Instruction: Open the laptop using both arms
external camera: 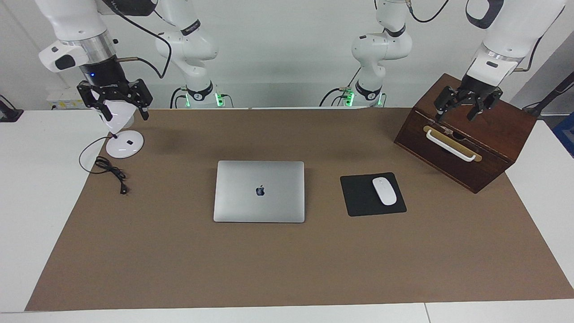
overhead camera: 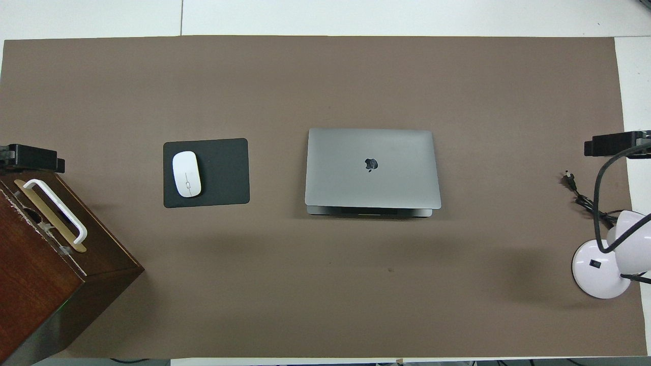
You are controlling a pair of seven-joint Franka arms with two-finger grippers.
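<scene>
1. At the right arm's end of the desk (external camera: 36, 179): right end effector (external camera: 125, 114) up in the air over a white lamp (external camera: 124, 144), black fingers spread wide, gripping nothing
2. Just beside the lamp's round base, a little farther from the robots: a thin black cable (external camera: 110, 170), loosely looped, lying on the brown mat (external camera: 269, 269)
3. Mid-desk, well apart from both end effectors: the laptop (external camera: 259, 191), flat on the mat, lid shut and facing up
4. Long axis running from one arm's end of the desk to the other, square to the mat's edges; dark apple logo centred on the lid, its top turned toward the robots
5. In the overhead view, a narrow strip of the base showing under the lid along the long edge nearer to the robots; cannot tell which long edge carries the hinge
6. Beside the laptop, toward the left arm's end: a black mouse pad (external camera: 358, 197) with a white mouse (external camera: 384, 191) resting on it
7. Nearer to the robots than the pad: a dark wooden box (external camera: 489, 134), set at an angle, with a white handle (external camera: 450, 144) on its front
8. Over the box's top, by the edge above the handle: left end effector (external camera: 454, 115), fingers parted, pinching nothing
9. Underneath it all: brown mat covering most of the white desk; plain white wall at the robots' end
</scene>
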